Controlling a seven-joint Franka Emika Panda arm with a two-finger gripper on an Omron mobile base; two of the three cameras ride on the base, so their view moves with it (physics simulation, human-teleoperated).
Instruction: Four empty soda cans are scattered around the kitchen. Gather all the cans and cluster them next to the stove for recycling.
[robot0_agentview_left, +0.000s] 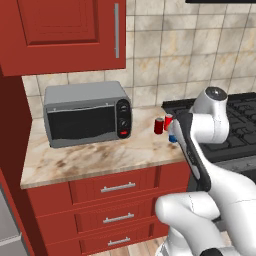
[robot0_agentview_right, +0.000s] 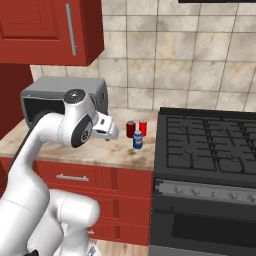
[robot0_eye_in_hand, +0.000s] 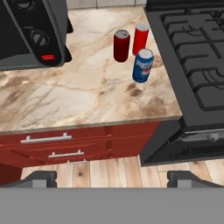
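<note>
Setting: domestic kitchen, rendered. Evidence: red wooden wall cabinet with a metal bar handle, mounted above a beige-brown marble counter; red drawer fronts with metal pulls under the counter's front edge; tan tiled wall behind; grey toaster oven with knobs at the counter's back left; black stove with dark grates butting the counter's right edge; wood plank floor below.

2 red soda cans, 1 blue can, 1 toaster oven, 1 stove
</note>
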